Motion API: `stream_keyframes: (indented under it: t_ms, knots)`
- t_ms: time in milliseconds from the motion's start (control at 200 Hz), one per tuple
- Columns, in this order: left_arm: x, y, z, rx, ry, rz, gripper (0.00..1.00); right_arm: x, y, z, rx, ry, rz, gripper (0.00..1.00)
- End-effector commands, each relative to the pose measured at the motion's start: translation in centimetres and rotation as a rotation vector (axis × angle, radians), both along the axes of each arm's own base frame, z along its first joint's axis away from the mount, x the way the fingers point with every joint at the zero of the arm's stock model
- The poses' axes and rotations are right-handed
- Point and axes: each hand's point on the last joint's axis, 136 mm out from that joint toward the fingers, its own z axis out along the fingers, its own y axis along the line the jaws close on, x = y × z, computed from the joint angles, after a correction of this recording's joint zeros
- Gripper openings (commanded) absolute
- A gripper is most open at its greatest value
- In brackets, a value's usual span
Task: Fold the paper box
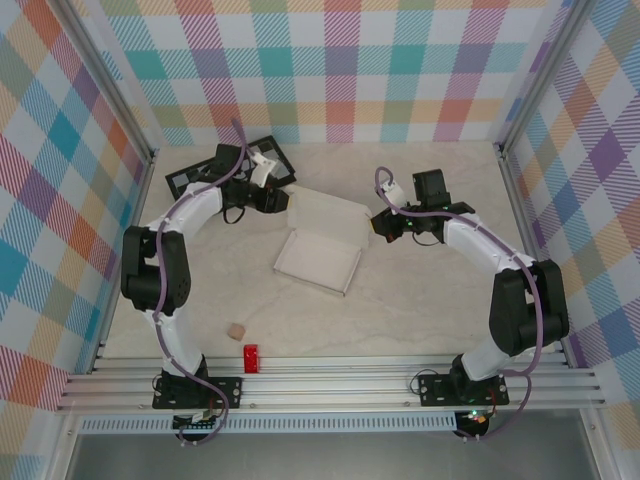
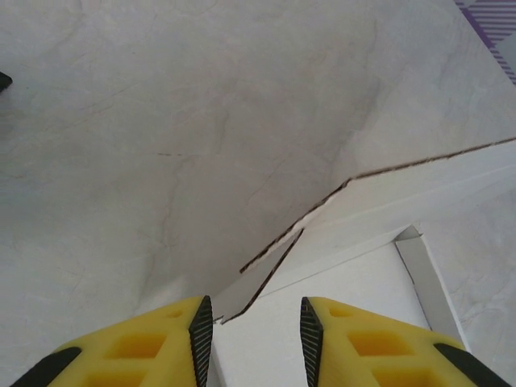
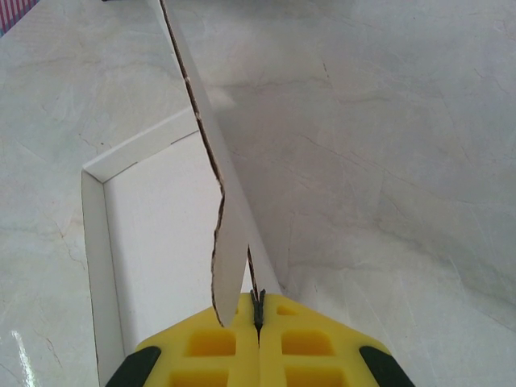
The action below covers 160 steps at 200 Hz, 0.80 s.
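Yellow fingers of the right gripper fill the near edge of its wrist view. They are pressed together, with the thin edge of a raised flap running down into the seam between them, so the gripper looks to be pinching that flap. The flap belongs to the paper box, which sits at the middle of the surface, between the two arms.

From above, the shallow tray lies flat with its long axis running left to right, slightly skewed. The flap stands up along the far side. The right gripper meets the box at its far right end, and the left gripper sits at the far left corner.

In the left wrist view, the left gripper has its fingers spread, with white card showing in the gap between them. I cannot tell whether they touch the card.

My judgement is that the next move turns on the flap swinging about its left-to-right hinge line, with each arm working one end.

Bare surface lies on the near and right sides of the box. The checkerboard lies just behind the left arm on the far left. A red block and a small tan lump sit well apart from the box, by the near edge.
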Motion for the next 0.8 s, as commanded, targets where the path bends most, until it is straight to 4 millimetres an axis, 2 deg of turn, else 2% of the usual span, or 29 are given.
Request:
stream_keyframes:
  t_ms: [0, 235, 325, 410, 510, 680, 740, 795]
  knots:
    - [0.1, -0.9, 0.4, -0.015, 0.019, -0.046, 0.37, -0.4, 0.7, 1.1, 0.022, -0.011, 0.048, 0.00]
    - [-0.6, -2.5, 0.1, -0.046, 0.036, -0.086, 0.35, -0.5, 0.8, 1.2, 0.027, -0.009, 0.054, 0.00]
    - [-0.8, -2.7, 0.0, -0.045, 0.039, -0.090, 0.25, -0.4, 0.9, 1.4, 0.032, -0.010, 0.052, 0.00]
    - [-0.6, -2.6, 0.1, -0.030, 0.032, -0.070, 0.10, -0.2, 0.8, 1.5, 0.032, -0.004, 0.035, 0.00]
    - [0.1, -2.3, 0.3, 0.013, 0.026, 0.016, 0.00, 0.5, 0.5, 1.6, 0.039, 0.022, -0.042, 0.00]
    - [0.2, -2.2, 0.4, 0.089, -0.026, 0.213, 0.00, 2.1, 0.2, 2.6, 0.124, 0.074, -0.234, 0.00]
    - [0.0, -2.0, 0.9, 0.091, -0.050, 0.295, 0.00, 2.5, 0.3, 2.9, 0.148, 0.092, -0.297, 0.00]
    - [0.1, -1.9, 2.2, 0.077, -0.104, 0.377, 0.00, 2.8, 0.5, 3.1, 0.163, 0.117, -0.352, 0.00]
